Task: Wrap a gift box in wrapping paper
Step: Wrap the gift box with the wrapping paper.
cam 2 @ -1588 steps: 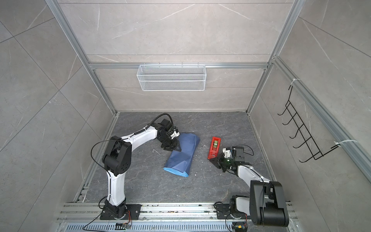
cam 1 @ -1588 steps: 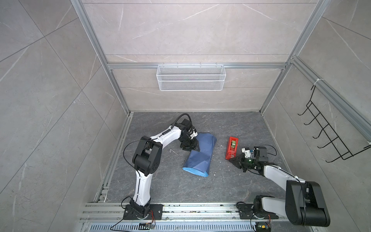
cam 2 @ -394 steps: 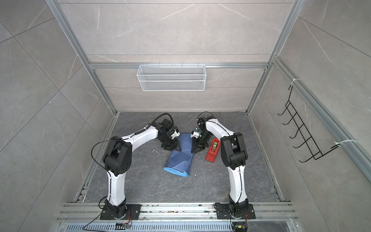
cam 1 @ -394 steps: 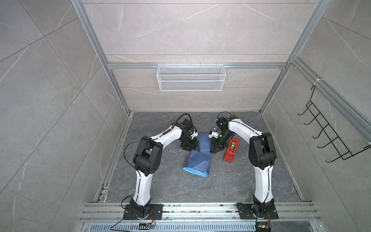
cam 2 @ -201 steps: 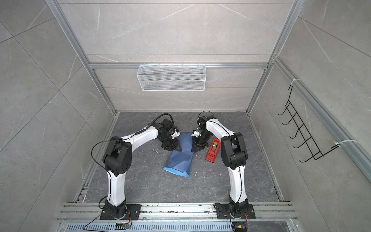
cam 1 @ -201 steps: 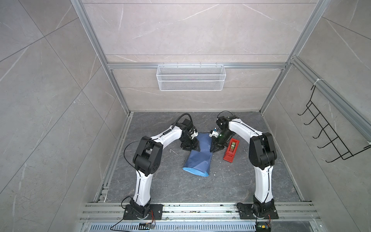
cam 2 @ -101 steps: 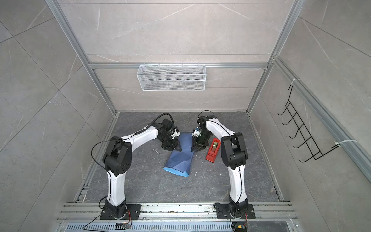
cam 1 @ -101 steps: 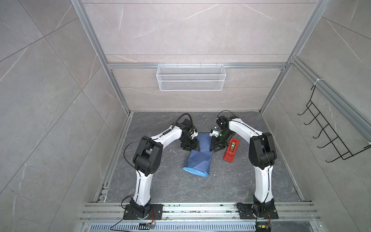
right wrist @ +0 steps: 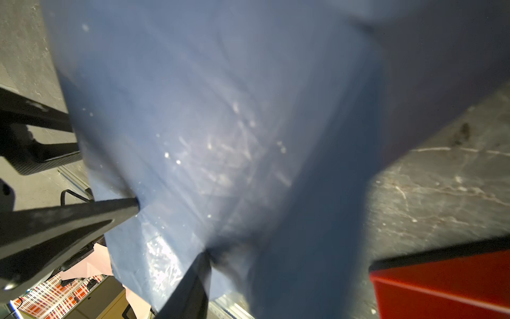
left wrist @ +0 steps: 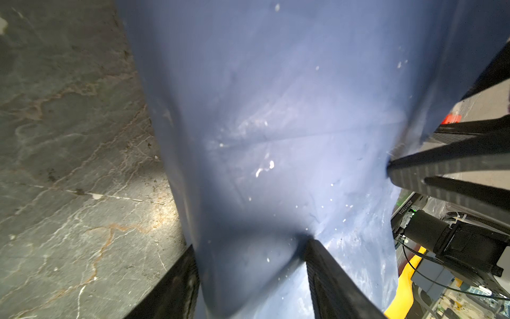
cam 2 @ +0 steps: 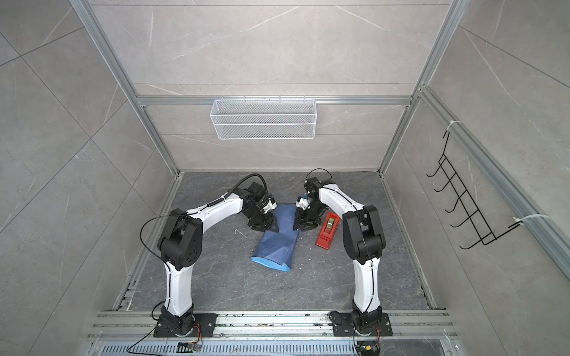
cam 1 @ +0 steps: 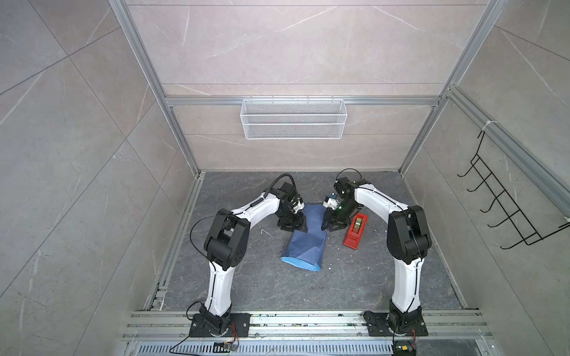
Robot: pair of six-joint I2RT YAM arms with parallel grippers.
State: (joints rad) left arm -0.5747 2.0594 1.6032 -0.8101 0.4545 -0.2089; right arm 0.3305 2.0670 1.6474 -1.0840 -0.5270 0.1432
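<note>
The right arm has swung in from its folded place beside the red tape dispenser (cam 1: 355, 231). The right gripper (cam 1: 331, 226) now sits at the far right flank of the wrapping paper (cam 1: 303, 243), and its jaws have widened over the last second. The left gripper (cam 1: 293, 227) and the paper bundle have not shifted.

The left wrist view shows the left gripper's fingers (left wrist: 325, 276) on either side of the blue fold and pressed into it, so it is clamped on the paper. The right gripper's jaws stand partly apart with one finger (right wrist: 190, 284) touching the paper; I cannot tell whether it grips.

This looks like a release after pressing the seam, perhaps with tape, though no strip shows. If so, the first wrap is close to fixed and the ends are still left to fold.

The gift box is hidden, and I judge it to be inside the bundle's far end, between the grippers. The bundle lies flat on the surface (cam 1: 370, 277). Its long axis runs from the grippers back toward the arm bases. The near end shows a light blue edge and leans toward the left arm's side.
</note>
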